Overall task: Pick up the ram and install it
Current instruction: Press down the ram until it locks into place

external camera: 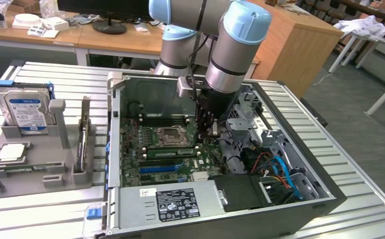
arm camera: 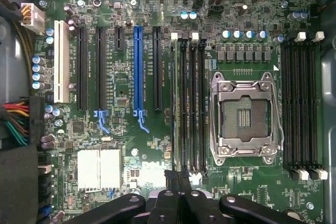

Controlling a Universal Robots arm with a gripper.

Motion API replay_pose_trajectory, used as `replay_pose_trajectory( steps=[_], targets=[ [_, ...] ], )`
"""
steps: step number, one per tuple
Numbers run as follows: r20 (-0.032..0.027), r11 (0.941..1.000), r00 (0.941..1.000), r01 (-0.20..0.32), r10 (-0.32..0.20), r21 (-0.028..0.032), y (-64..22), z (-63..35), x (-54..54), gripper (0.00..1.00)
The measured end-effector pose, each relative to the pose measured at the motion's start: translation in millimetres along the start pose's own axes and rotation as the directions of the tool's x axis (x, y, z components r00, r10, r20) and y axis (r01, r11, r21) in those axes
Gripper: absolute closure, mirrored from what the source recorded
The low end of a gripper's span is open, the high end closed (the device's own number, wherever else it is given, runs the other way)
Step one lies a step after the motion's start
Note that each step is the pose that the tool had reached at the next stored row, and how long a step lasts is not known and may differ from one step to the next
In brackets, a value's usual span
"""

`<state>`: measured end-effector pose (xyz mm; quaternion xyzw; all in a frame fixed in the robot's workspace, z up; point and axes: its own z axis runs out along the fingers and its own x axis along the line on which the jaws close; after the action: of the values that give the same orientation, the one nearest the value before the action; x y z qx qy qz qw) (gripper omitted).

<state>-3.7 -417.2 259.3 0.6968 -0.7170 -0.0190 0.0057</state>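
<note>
My claw (arm camera: 178, 178) is pinched fully shut with nothing in it, hanging over the motherboard (arm camera: 131, 145). The ram (arm camera: 175, 103) stands on edge in the memory slot beside the CPU socket (arm camera: 244, 116), one end just below my fingertips. I cannot tell whether we touch.

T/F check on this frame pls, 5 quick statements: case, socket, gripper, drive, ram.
1. The arm reaches into the open PC case. True.
2. A cooler covers the CPU socket. False: the socket is bare.
3. The gripper is spread wide. False: it is shut, above the motherboard.
4. The hard drive stands in the grey holder outside the case. True.
5. The ram stands in a slot beside the CPU socket. True.
</note>
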Motion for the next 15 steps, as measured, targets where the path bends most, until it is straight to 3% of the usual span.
replay_pose_trajectory(
  steps=[4, 8, 15],
  targets=[
    [-0.0001, 1.0000, 1.0000, 0.000, 0.000, 0.0000, -0.1, 2.2, 0.1, 0.89],
    [-0.0001, 1.0000, 1.0000, 0.000, 0.000, 0.0000, -0.4, 11.7, 0.2, 0.89],
    [-0.0002, 1.0000, 1.0000, 0.000, 0.000, -0.0001, -0.5, 13.0, 0.2, 0.89]
  ],
)
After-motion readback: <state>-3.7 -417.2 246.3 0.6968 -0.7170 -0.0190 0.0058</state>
